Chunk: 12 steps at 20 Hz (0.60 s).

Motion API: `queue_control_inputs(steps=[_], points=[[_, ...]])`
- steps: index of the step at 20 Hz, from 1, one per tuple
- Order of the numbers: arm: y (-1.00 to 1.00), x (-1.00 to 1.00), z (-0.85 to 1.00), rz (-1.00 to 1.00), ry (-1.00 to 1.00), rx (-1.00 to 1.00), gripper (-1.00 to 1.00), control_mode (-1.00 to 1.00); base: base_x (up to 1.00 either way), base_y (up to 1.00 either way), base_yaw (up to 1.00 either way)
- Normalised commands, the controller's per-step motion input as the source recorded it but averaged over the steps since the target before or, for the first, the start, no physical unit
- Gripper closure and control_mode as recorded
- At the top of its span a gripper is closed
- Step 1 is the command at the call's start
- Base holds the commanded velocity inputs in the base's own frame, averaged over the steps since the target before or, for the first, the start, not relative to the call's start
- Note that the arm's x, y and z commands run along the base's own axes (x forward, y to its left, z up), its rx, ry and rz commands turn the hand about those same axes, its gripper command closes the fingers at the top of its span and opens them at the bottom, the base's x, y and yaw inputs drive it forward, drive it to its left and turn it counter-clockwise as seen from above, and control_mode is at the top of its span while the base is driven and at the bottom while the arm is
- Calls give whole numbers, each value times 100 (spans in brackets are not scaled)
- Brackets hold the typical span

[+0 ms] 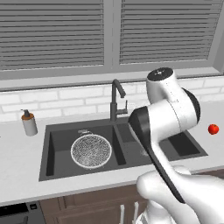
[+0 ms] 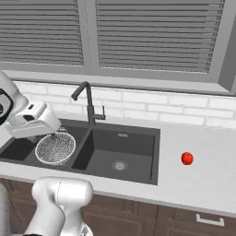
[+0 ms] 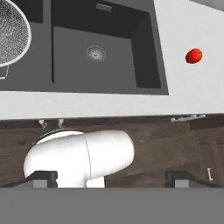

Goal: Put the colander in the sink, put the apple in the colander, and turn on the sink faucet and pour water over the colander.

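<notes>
The pincer [image 3: 111, 178] is standing wide, its two dark tips far apart at the bottom of the hand view and gripping nothing, looking down over the counter's [image 3: 87, 107] front edge and the brown cabinet fronts [image 3: 175, 144] below it. Past that edge the sink [image 1: 120, 151] is lying dark and charcoal, split into two basins. The colander [image 1: 91, 151] is sitting in the left basin, a round shallow bowl of speckled white-grey mesh with a pale rim, taking up most of that basin's floor. The right basin is showing its round metal drain [image 2: 119, 165]. The apple [image 2: 186, 158], small, glossy and red, is resting on the pale counter well to the right of the sink. Behind the divider the faucet [image 1: 116, 99] is rising slim and dark grey, spout angled. A soap bottle [image 1: 29, 122] is standing at far left.
</notes>
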Motion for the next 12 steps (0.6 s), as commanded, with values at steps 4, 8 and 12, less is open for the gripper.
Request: queue_control_inputs(steps=[4, 8, 12], points=[[-93, -2, 0, 24, -8, 0, -100, -100, 0, 0, 0], [-96, 6, 0, 12, 0, 2, -100, -100, 0, 0, 0], [-93, 23, 7, 3, 6, 7, -100, -100, 0, 0, 0]])
